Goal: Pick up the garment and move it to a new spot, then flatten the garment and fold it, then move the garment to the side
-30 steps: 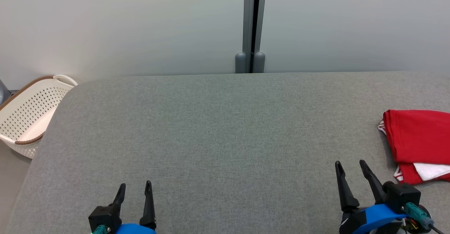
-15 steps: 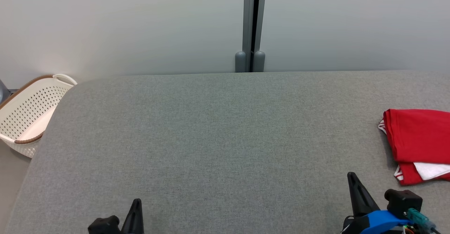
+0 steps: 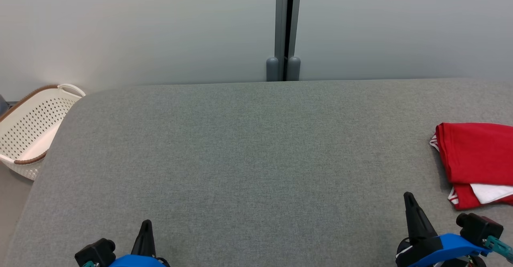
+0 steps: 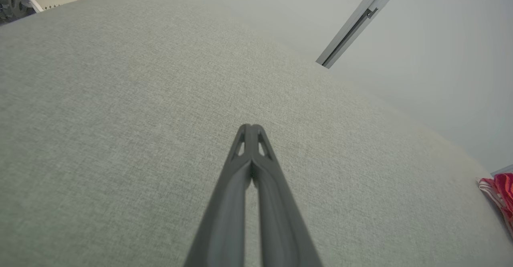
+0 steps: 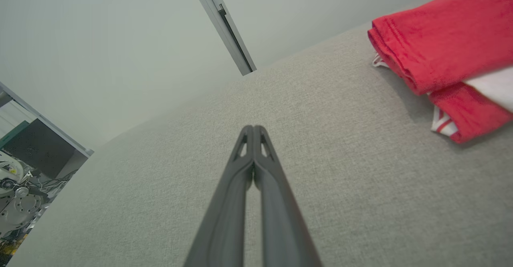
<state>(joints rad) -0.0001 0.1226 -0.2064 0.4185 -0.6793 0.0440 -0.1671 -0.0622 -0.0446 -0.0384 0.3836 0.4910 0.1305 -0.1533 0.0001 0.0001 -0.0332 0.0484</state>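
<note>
Wht basket off table left edge; red garment folded, rt.

A grey fabric-covered table spans most of the view. At 3 o'clock, a folded red garment lies on it, cut off by the frame edge, with a white patch and striped trim showing on its near side. At 9 o'clock, a white perforated basket with a brown rim sits beyond the table's rounded corner. A grey post runs up the pale wall at 12 o'clock. The left gripper at 7 o'clock and the right gripper at 5 o'clock each show as one dark spike, fingers together, gripping nothing; the right one is near the garment but apart from it.
</note>
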